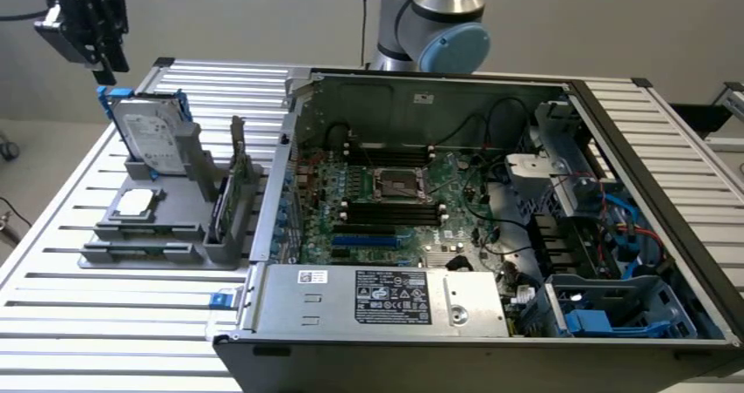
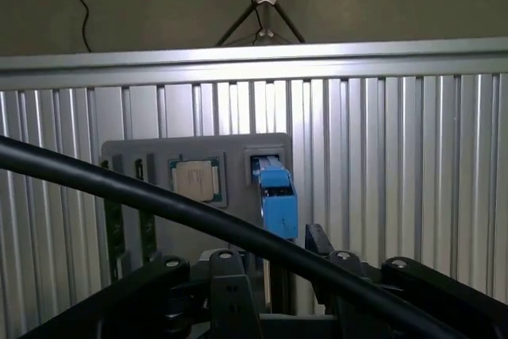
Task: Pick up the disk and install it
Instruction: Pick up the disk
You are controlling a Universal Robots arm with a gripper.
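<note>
The disk stands upright on edge in a slot of the grey holder at the exterior view's left, silver with a white label and a blue carrier frame. My gripper hangs just above the disk's top corner, apart from it. In the wrist view the blue carrier edge rises from the holder toward the gap between my fingers. The gripper is open with nothing held.
An open computer case fills the table's middle and the exterior view's right, with motherboard, grey power-supply box and blue-fitted drive bay. A processor chip and an upright card sit in the holder. A black cable crosses the wrist view.
</note>
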